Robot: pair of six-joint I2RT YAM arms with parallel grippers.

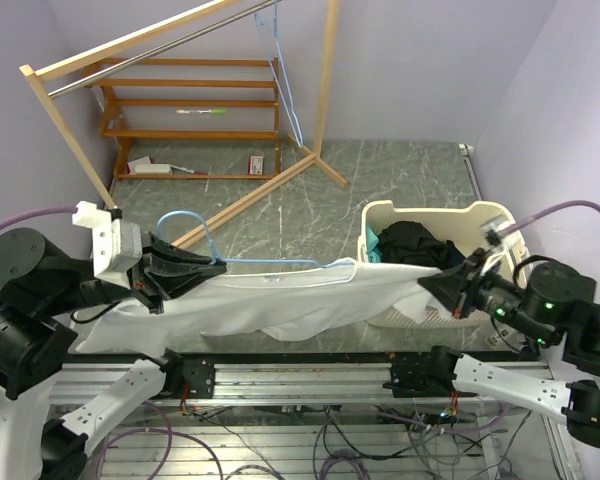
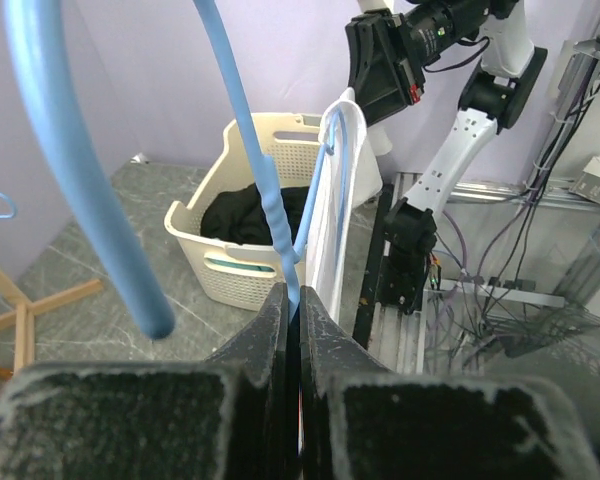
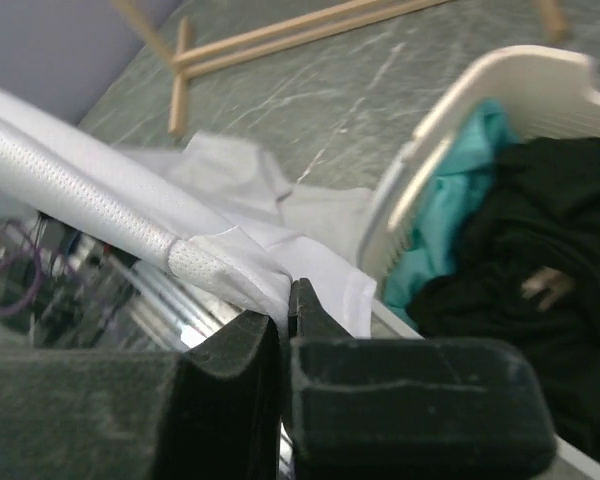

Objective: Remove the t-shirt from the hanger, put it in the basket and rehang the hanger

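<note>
A white t-shirt (image 1: 280, 300) is stretched across the near edge between both grippers. A light blue hanger (image 1: 270, 262) lies along the shirt's top edge, with its hook (image 1: 180, 218) looping up at the left. My left gripper (image 1: 218, 266) is shut on the hanger; in the left wrist view the blue wire (image 2: 248, 130) runs down into the closed gripper (image 2: 298, 300), with the shirt (image 2: 330, 220) hanging off the hanger's far end. My right gripper (image 1: 425, 283) is shut on the shirt's right end beside the basket; in the right wrist view the gripper (image 3: 285, 300) pinches a fold of the white cloth (image 3: 130, 210).
A cream laundry basket (image 1: 420, 212) with black and teal clothes stands at the right, close to my right gripper, and also shows in the right wrist view (image 3: 460, 110). A wooden clothes rack (image 1: 180, 90) with a metal rail stands at the back left. A second hanger (image 1: 285, 90) hangs there.
</note>
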